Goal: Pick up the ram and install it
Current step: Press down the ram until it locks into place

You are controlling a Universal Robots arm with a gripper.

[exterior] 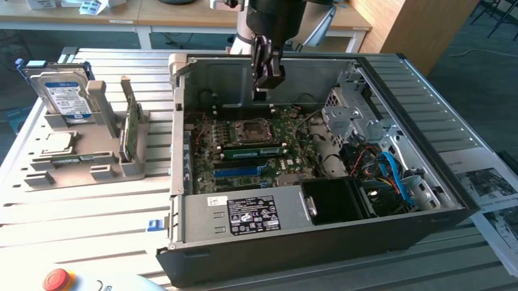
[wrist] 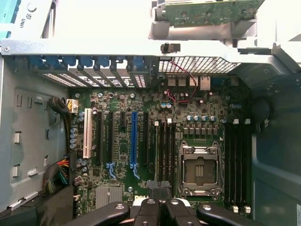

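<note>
A green ram (exterior: 130, 128) stands on edge in the grey holder (exterior: 77, 167) on the exterior view's left, outside the computer case (exterior: 324, 236). In the wrist view a green expansion card shows in the grey holder beyond the case wall. My gripper (exterior: 265, 85) hangs inside the case near its back wall, above the motherboard (exterior: 242, 163) and well apart from the holder. Its fingers (wrist: 149, 212) are pressed together over the black memory slots (wrist: 167, 150) beside the CPU socket (wrist: 200, 169). My gripper (wrist: 160, 209) is shut, with nothing between the fingers.
A silver hard drive (exterior: 65, 91) with a blue label stands in the holder, a CPU chip (exterior: 57, 143) beside it. A long blue slot (wrist: 134, 141), a green strip (exterior: 255, 150) below the socket, cables (exterior: 392, 173), a drive cage (exterior: 352, 118) and a red button (exterior: 58, 279) are here too.
</note>
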